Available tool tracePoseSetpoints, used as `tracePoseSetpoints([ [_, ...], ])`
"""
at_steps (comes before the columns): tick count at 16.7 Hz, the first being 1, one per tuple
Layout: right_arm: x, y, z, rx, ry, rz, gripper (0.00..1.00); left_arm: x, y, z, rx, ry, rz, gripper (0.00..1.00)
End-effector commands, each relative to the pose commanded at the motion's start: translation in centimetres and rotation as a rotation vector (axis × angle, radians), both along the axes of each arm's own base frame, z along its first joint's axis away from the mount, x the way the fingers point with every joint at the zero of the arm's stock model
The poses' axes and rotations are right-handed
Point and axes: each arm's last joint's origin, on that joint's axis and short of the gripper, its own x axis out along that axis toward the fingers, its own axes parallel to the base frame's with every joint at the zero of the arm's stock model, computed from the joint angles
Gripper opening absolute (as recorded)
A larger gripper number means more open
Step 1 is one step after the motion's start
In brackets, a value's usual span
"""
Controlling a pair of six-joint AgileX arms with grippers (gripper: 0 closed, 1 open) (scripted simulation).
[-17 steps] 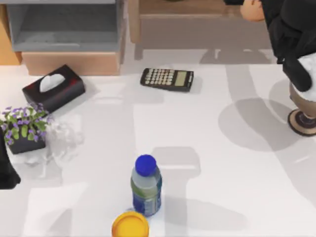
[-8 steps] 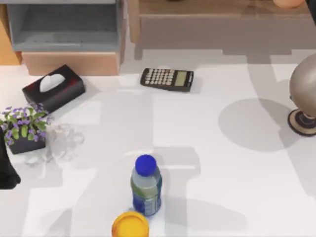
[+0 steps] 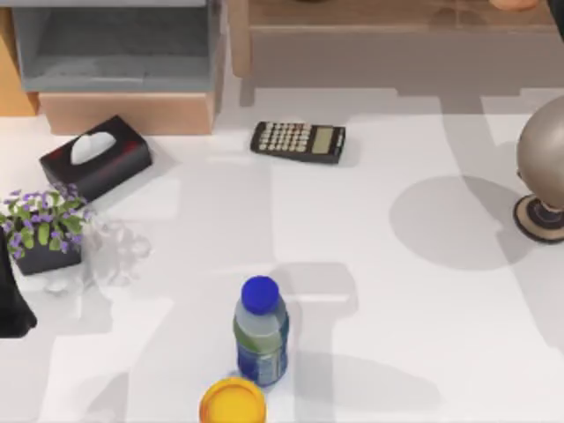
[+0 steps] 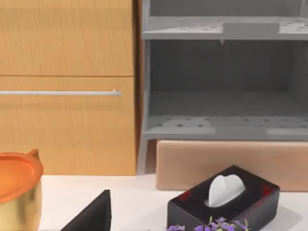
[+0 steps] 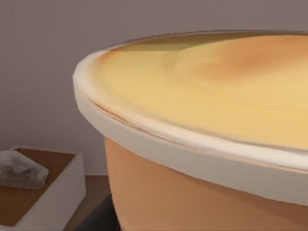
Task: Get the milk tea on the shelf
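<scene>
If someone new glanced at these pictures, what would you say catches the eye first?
Probably the milk tea, looming close in the right wrist view, its creamy top and pale rim against a plain wall. In the top view, the blue-capped bottle stands near the front edge beside a yellow lid, with a calculator farther back before the shelf.

Close under my right wrist the milk tea looks like smooth matt plastic, its creamy top softly glossy. The shelf is speckled grey. The worktop is white and smooth with a faint sheen.
</scene>
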Motion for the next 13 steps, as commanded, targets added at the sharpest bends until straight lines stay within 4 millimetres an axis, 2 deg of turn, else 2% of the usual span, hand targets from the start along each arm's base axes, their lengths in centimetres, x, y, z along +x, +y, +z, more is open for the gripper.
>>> tracePoseSetpoints([
  [8,3.6,-0.2,-2.4,-0.002,0.001,-0.003,0.0,0.0,0.0,0.0,0.0,0.0,0.0,1.0],
  [12,3.7,-0.3,-2.4,-0.001,-0.001,-0.003,0.0,0.0,0.0,0.0,0.0,0.0,0.0,1.0],
  [13,3.7,-0.3,-2.4,-0.001,-0.001,-0.003,0.08,0.0,0.0,0.0,0.0,0.0,0.0,1.0],
])
